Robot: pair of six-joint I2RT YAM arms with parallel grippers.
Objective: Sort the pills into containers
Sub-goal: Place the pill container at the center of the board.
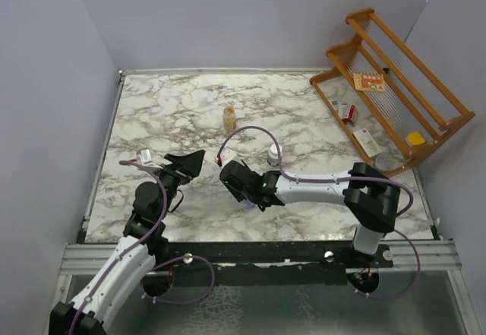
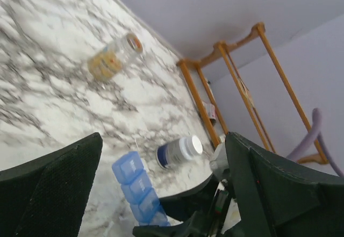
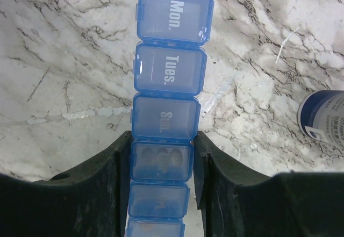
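Moving of the containers to a new place on the table. Across the narrow blue strip the right end effector is clamped, one finger against each long side at the fourth compartment from the top of the right wrist view. By judgement, this grip carries the light plastic along, to let it go shortly. The strip is held tilted, a little above the marble surface, at lower centre of the overhead view and largely hidden there beneath the right wrist. Lids marked Mon., Tues. and Sun. appear shut. Dim rounded shapes show through the gripped compartment — possibly pills, though this cannot be settled.

Left of centre in the overhead view, the left end effector hangs with its fingers wide apart and nothing between them. It faces the strip's free end, seemingly placed to reach a lid or a bottle. Near the strip stands the white-capped bottle. Well apart, toward upper centre, is the amber bottle. Pills yet to be sorted are presumably inside these.
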